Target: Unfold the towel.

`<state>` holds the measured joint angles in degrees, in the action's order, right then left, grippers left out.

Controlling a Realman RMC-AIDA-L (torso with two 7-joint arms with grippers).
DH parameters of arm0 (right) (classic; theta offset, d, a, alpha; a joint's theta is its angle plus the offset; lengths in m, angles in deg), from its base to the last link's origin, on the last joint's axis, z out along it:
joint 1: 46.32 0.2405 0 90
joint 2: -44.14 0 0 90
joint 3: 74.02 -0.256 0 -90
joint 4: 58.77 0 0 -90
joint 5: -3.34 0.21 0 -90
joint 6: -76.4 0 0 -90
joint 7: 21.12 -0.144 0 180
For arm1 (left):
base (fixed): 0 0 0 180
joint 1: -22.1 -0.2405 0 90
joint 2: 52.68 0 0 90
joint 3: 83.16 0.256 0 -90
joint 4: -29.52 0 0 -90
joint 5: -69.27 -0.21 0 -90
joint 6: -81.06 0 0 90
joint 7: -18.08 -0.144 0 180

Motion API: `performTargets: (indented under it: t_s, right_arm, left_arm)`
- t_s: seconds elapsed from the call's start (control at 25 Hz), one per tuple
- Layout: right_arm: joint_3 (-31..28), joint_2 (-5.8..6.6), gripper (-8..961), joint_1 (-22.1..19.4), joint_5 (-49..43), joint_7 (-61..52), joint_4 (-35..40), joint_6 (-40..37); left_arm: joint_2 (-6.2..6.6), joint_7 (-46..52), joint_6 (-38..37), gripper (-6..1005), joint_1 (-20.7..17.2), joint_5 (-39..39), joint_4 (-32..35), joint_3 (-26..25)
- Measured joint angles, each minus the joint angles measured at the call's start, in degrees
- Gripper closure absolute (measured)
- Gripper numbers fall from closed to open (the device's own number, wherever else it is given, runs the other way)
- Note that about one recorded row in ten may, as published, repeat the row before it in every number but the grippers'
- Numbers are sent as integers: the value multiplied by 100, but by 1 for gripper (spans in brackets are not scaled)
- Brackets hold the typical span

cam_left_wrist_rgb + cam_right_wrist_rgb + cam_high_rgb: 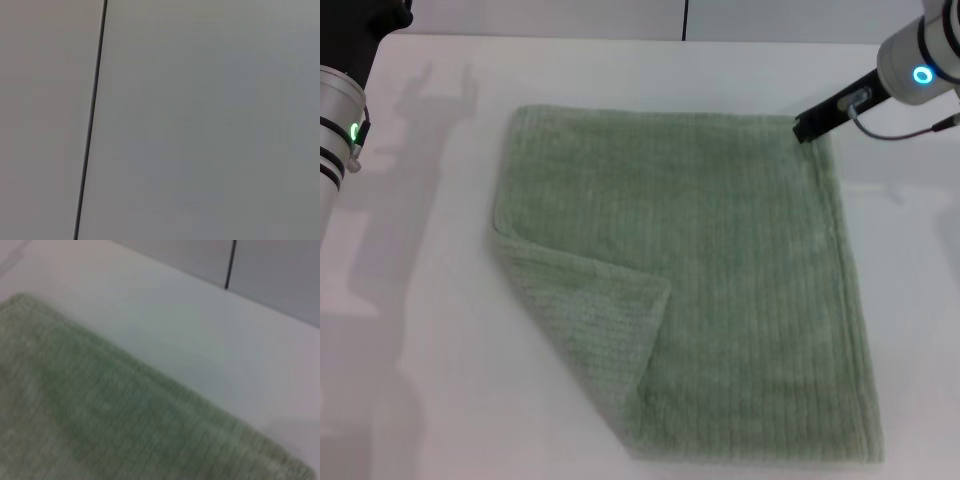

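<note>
Overhead head view; wrist views perhaps closer.

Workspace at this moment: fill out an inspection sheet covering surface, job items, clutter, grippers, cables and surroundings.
Surface: white table, bare around the cloth.
Job's things: towel spread flat, except its near-left corner, folded over onto the top.
Clutter: nothing seen.
Grippers: right gripper at the towel's far-right corner; contact unclear. Left arm at the table's left edge, its gripper out of view.
Cables: a thin grey cable loops beside the right wrist, above the table.
Surroundings: pale wall panels with a dark vertical seam behind the table.
</note>
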<state>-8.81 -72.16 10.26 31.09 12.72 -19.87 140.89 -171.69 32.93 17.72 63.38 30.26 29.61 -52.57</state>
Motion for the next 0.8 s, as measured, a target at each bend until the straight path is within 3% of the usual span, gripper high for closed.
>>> performTargets:
  t_s: [0.8]
  right_arm:
    - [-19,83,954,161,-21,231,-841,-216]
  left_arm:
    - [-7,0,-21,435,58,-2,0,0]
